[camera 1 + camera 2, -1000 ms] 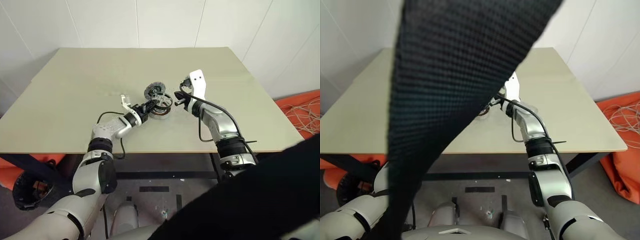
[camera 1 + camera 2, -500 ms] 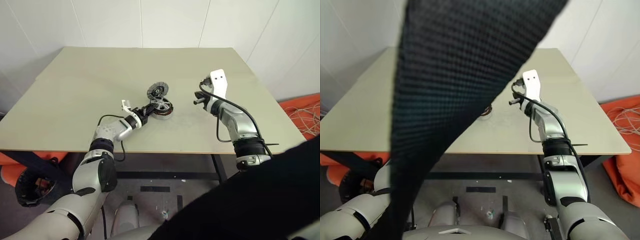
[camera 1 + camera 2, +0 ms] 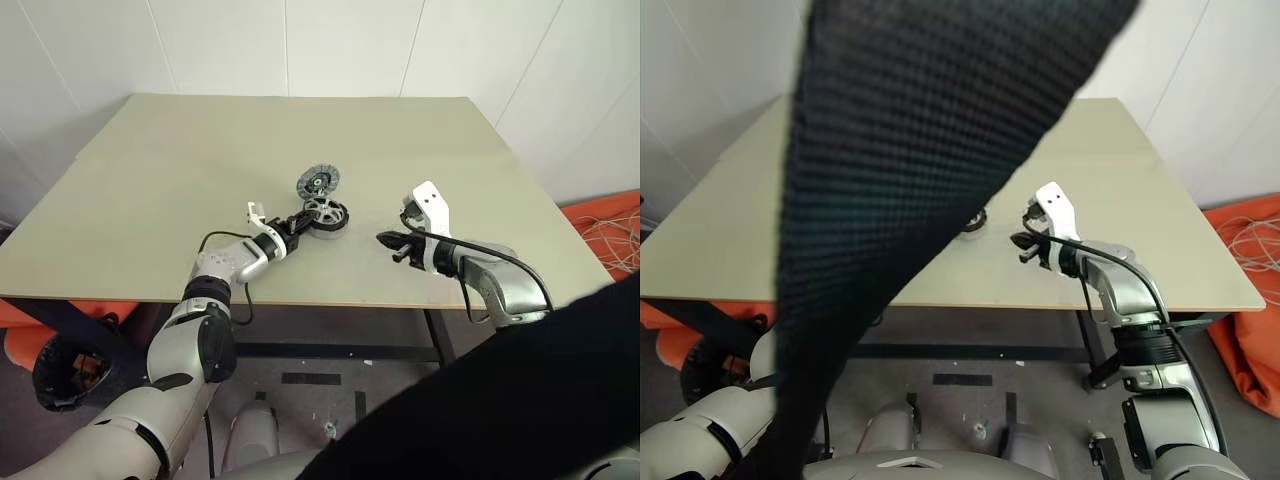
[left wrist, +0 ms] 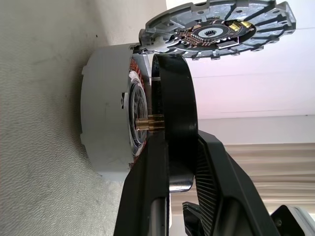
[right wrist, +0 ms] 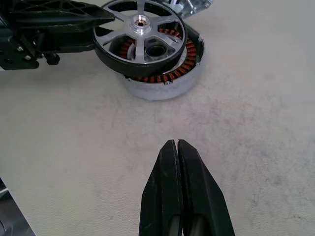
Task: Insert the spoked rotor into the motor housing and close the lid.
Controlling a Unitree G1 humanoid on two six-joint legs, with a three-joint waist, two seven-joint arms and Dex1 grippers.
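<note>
The motor housing (image 3: 327, 221) stands mid-table, its copper windings (image 5: 170, 73) showing. My left gripper (image 3: 305, 217) is shut on the dark rim of the spoked rotor (image 5: 140, 37) and holds it just above the housing, shifted toward the gripper's side rather than seated inside. In the left wrist view the rim (image 4: 173, 93) sits between the two fingers, next to the housing (image 4: 106, 123). The ribbed grey lid (image 3: 317, 182) stands tilted at the housing's far side. To the right of the housing, apart from it, my right gripper (image 3: 386, 240) hangs shut and empty above the table (image 3: 150, 180).
The table's near edge runs just below both hands. Orange fabric and loose cables (image 3: 610, 225) lie on the floor at the right. A broad black strap (image 3: 920, 150) covers the left half of the right eye view.
My right gripper has pulled away from the housing, back toward the near right of the table and lower. The left gripper keeps the rotor at the housing. The camera has shifted a little.
</note>
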